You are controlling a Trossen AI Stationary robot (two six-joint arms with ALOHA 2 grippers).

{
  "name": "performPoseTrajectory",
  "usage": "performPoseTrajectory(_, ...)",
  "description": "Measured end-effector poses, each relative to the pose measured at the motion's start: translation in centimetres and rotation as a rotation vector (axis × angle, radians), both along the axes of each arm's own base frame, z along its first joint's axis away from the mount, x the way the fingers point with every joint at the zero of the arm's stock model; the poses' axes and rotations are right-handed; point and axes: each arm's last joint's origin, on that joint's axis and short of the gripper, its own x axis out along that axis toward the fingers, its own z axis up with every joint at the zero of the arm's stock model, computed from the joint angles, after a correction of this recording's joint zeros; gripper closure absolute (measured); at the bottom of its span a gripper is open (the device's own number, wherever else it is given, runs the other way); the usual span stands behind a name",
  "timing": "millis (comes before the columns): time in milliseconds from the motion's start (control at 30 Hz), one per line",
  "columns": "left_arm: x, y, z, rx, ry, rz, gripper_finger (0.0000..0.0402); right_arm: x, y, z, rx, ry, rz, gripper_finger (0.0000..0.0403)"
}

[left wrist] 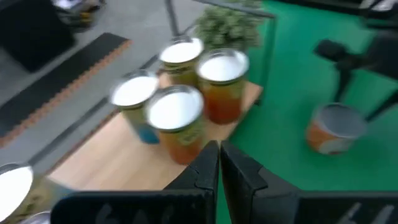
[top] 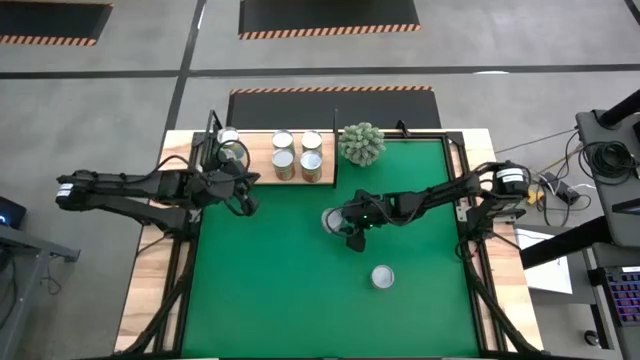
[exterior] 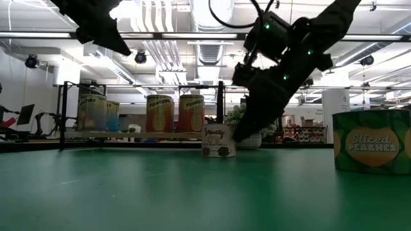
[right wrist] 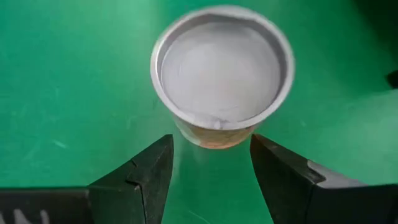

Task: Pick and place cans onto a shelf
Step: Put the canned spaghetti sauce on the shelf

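L jaws pinched together; four cans (left wrist: 180, 93) on shelf (left wrist: 112, 155), maybe plant (left wrist: 227, 26) behind.

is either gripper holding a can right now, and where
No. The right gripper is open, its fingers either side of a can without clamping; the left gripper is shut, empty.

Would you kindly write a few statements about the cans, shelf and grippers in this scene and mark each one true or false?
1. The right gripper is at a can standing on the green mat. True.
2. That can is lifted off the mat. False: it stands on the mat, the fingers on either side of its base.
3. The left gripper is shut and holds nothing. True.
4. The shelf has no cans on it. False: four cans stand grouped on it, with more at its left end.
5. A second can stands alone on the mat, nearer the front. True.
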Motion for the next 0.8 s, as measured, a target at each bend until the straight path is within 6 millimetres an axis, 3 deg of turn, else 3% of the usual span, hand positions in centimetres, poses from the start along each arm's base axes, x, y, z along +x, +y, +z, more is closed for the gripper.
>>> performPoseTrajectory(167, 1.1, -1.1, -0.9, -0.064, -0.062, -0.104, 0.0402, 0.3, 0.0, -0.2, -0.051, 0.011, 0.052, 0.0203)
performPoseTrajectory(367, 3.0, -2.9, -3.0, -0.162, -0.133, -0.266, 0.0402, -0.5, -0.3, 2.6, -0.204, -0.031, 0.094, 0.0203)
performPoseTrajectory(533, 5.3, -3.9, -4.6, -0.243, -0.213, -0.278, 0.0401, -1.9, -0.6, 6.2, -0.353, -0.098, 0.119, 0.0202)
performPoseTrajectory(800, 10.2, -4.7, -6.1, -0.194, -0.089, -0.294, 0.0359, -4.8, -0.9, 13.5, -0.532, -0.399, 0.147, 0.0202)
